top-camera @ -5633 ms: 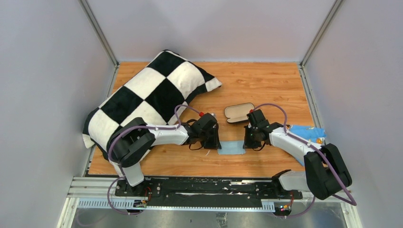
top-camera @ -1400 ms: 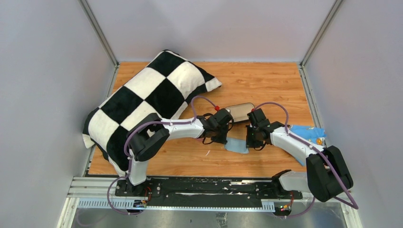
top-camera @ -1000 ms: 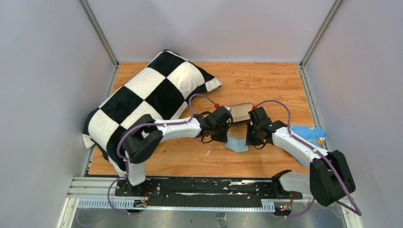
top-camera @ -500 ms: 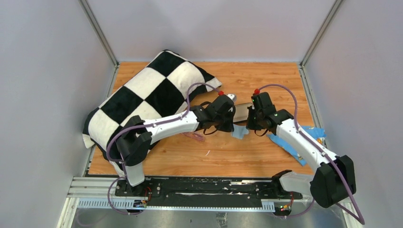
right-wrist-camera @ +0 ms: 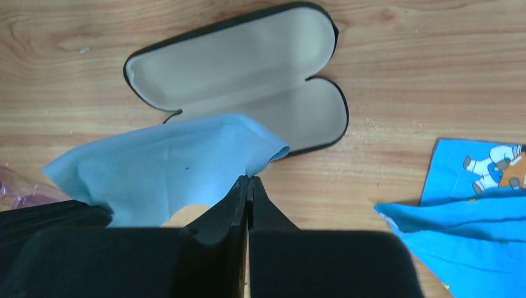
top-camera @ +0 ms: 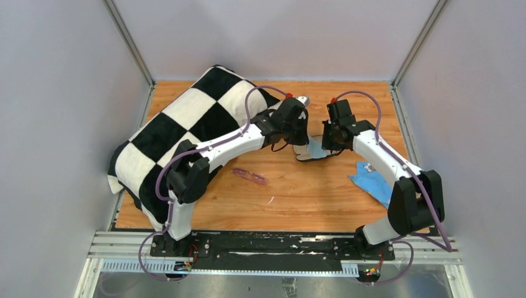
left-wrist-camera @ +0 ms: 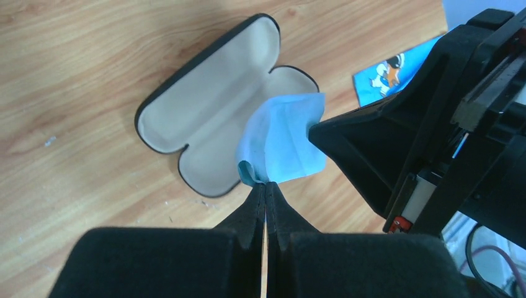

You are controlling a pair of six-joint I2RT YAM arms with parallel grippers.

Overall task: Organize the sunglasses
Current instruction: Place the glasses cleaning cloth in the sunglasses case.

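The pinkish-purple sunglasses [top-camera: 249, 176] lie folded on the wooden table, left of centre; an edge of them shows in the right wrist view [right-wrist-camera: 18, 192]. The dark glasses case [left-wrist-camera: 211, 127] lies open, tan lining up, also in the right wrist view [right-wrist-camera: 248, 68]. My left gripper [left-wrist-camera: 265, 185] and right gripper [right-wrist-camera: 247, 179] are each shut on an edge of the light blue cloth [left-wrist-camera: 282, 146], holding it spread between them above the open case [top-camera: 308, 155]. The cloth also shows in the right wrist view [right-wrist-camera: 167, 164].
A black-and-white checkered pillow [top-camera: 186, 133] fills the left back of the table. A blue printed cloth [top-camera: 372, 180] lies at the right, also in the right wrist view [right-wrist-camera: 477, 205]. Grey walls enclose the table.
Both grippers have lifted the light blue cloth from the near table and carried it back over the open case. The sunglasses, earlier hidden under the left arm, now lie uncovered.
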